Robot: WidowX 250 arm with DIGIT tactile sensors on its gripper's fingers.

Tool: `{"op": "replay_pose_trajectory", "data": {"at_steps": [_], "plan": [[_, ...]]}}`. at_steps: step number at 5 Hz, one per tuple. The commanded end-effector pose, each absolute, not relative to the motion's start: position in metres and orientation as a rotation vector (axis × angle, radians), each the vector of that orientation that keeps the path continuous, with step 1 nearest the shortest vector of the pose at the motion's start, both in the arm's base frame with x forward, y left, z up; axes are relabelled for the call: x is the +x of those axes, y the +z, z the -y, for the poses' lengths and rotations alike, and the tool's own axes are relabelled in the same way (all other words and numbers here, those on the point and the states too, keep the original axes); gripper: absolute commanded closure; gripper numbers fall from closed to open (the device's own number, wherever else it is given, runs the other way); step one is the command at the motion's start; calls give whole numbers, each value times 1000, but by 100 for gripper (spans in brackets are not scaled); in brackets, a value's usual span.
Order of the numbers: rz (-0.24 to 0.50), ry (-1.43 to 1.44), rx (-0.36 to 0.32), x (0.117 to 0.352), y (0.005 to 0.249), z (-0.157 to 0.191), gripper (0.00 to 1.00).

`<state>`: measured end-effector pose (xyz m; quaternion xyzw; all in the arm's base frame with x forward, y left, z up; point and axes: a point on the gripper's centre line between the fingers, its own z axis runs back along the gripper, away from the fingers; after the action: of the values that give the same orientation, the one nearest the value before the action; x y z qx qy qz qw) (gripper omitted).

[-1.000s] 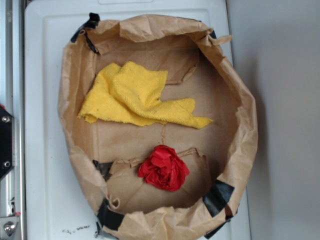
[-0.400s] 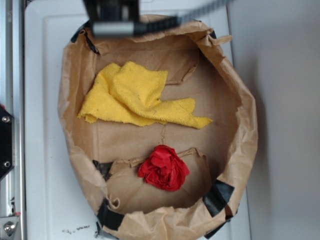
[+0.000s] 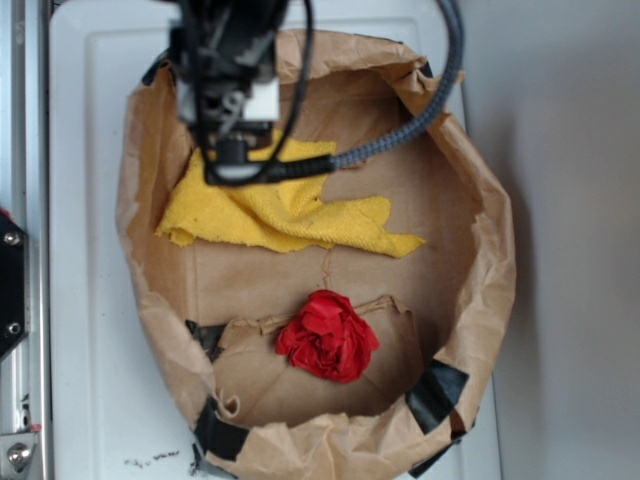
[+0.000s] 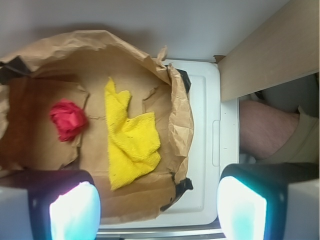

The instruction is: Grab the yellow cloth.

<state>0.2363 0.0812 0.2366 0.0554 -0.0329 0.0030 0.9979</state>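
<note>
Now we hold our gripper (image 4: 157,205) spread wide, nothing between its pads (image 4: 75,212), above the far left of the bag (image 3: 480,300). We judge this the approach step. Below us the cloth (image 4: 131,140) lies on the bag floor, well apart from the red wad (image 4: 67,120). Next we need to descend onto its bunched folds and close.
</note>
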Motion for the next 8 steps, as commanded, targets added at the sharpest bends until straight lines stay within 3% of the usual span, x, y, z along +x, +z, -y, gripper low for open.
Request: {"op": "replay_pose_trajectory", "data": {"at_steps": [1,2,3,4,5,7,8], "plan": [[131,-93,119,242,199,-76,0],[110,-155,100,248,169,-76,0],[141,-167,107,244,147,-61,0],[111,-204,21,245,124,-65,0],[92,-230,7,243,103,-61,0],[36,-238,20,222,57,-64,0],[-11,-179,106,213,35,-71,0]]}}
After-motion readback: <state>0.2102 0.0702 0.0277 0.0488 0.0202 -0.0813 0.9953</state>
